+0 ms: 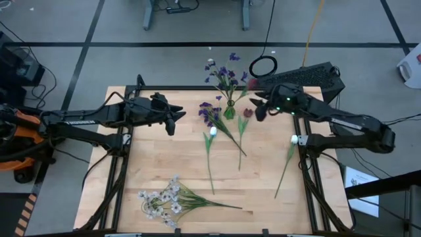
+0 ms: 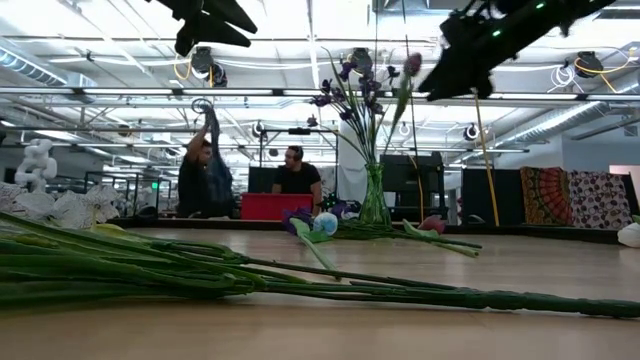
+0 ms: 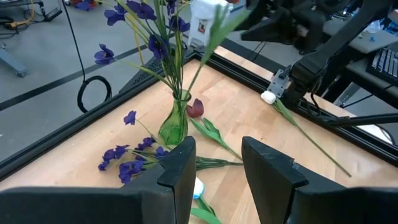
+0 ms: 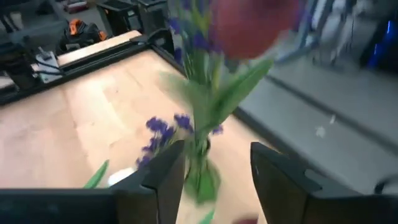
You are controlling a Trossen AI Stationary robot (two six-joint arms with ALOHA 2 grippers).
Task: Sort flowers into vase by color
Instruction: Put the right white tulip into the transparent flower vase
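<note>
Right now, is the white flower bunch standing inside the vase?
No, the white flower bunch lies flat on the table, far from the vase.

Two arms, both matte black, built of slim tubular links with bulkier rounded joint housings; the left arm (image 1: 112, 117) runs back to an orange-and-black base block, the right arm (image 1: 342, 125) carries small green indicator lights near the wrist and a white tag or connector low on its frame. Left gripper (image 3: 214, 171): two broad, flat, dark fingers with squared tips and lightly scuffed edges. Right gripper (image 4: 214, 171): the same pair of flat black fingers, faces plain, no markings legible.
</note>
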